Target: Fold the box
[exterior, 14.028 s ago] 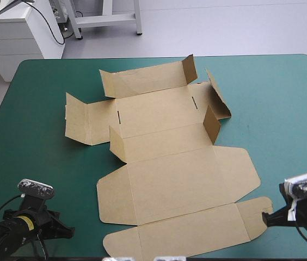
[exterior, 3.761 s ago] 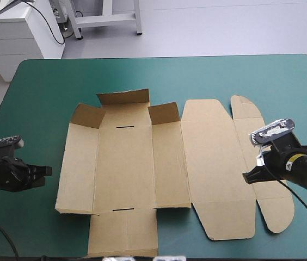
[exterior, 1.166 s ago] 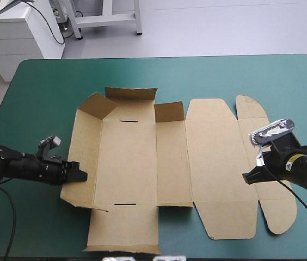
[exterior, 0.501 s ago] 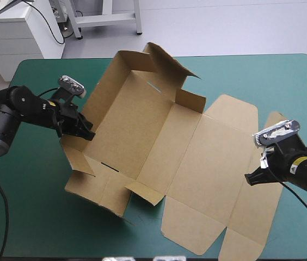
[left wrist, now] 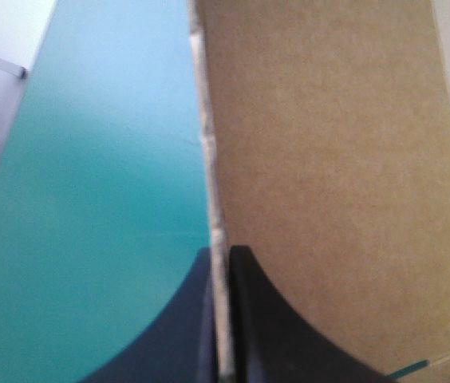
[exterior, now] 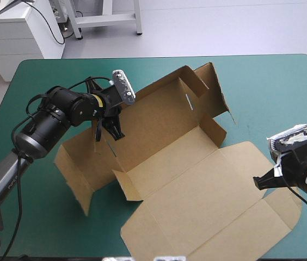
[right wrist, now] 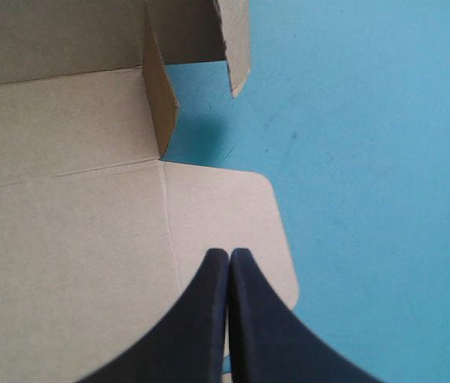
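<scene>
The brown box [exterior: 197,185] lies in the middle of the teal-green table [exterior: 273,92], turned at an angle. Its tray walls are partly raised at the far side and its lid lies flat toward the front. My left gripper [exterior: 110,132] reaches down over the tray's left wall, shut on that board edge. In the left wrist view the box [left wrist: 329,159] edge runs straight between the fingers of the left gripper [left wrist: 222,255]. My right gripper [exterior: 258,184] is shut at the lid's right edge. In the right wrist view the right gripper [right wrist: 230,254] hangs over a rounded flap of the box [right wrist: 65,239].
The lid's near corner [exterior: 197,253] reaches the table's front edge. Teal-green cover [right wrist: 369,159] shows beyond the right gripper. More of the cover [left wrist: 105,199] shows beside the gripped wall, on the left gripper's outer side.
The left gripper has moved right and farther in with the wall, and the box has turned and slid toward the front right. The right gripper has shifted a little.
</scene>
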### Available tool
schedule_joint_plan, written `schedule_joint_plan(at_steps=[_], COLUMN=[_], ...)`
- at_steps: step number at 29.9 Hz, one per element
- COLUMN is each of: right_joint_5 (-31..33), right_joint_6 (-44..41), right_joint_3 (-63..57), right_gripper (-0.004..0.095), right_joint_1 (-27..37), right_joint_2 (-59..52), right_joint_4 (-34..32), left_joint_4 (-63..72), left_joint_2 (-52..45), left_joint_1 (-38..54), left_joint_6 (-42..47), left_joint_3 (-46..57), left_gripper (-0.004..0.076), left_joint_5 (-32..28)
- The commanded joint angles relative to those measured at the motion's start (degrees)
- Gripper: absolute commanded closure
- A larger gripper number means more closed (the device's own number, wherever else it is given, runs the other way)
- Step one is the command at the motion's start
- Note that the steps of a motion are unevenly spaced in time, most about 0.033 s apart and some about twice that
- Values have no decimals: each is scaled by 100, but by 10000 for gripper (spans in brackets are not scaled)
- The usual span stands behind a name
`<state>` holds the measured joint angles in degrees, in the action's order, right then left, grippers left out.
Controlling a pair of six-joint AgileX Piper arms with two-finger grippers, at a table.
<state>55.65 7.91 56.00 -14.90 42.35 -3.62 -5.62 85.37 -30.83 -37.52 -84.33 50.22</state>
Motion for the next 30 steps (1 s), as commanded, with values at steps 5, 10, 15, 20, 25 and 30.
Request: schedule_joint_plan(at_steps=[5,10,15,20,25,30], right_joint_5=[-314,-314,-334,-322,-336,-397], right_joint_6=[-69,-108,-144,-147,-147,-243], right_joint_3=[199,199,199,199,199,199], right_gripper=[924,924,924,924,924,924], right_joint_1=[42,42,42,42,42,42], right_joint_2=[-23,-23,-23,-23,-23,-23], right_joint_4=[-66,-66,-66,-66,-66,-66], left_joint_4=[-1538,-1993,-2289,-2904,-3843,-5023], left_joint_2=[-60,-2,-13,-214,-575,-854], left_joint_1=[-761,-1023,-1036,-1184,-1273,-1273], left_joint_6=[47,225,149,235,813,1679], left_joint_3=[-220,-220,153,913,1732,2313], left_gripper=[731,731,731,731,732,731], left_joint_5=[-1178,-1536,-1639,-2526,-3340,-3694])
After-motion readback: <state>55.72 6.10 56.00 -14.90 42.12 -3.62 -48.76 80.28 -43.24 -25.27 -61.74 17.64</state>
